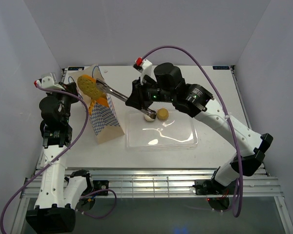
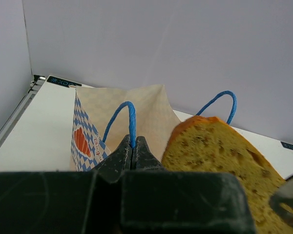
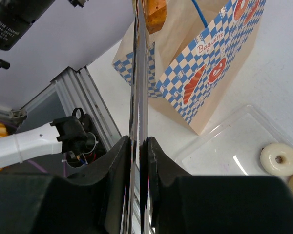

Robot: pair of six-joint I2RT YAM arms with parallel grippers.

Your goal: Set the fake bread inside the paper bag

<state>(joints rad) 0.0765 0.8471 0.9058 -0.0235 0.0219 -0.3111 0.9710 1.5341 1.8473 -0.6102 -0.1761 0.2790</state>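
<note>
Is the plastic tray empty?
No, a pale ring and a small tan bun lie in the clear tray.

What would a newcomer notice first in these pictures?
A brown toast slice hangs at the mouth of the chequered paper bag, pinched in long metal tongs held by the right hand. The left hand grips one blue cord handle of the bag. Right of the bag, a clear tray holds a white ring and a small bun.
</note>
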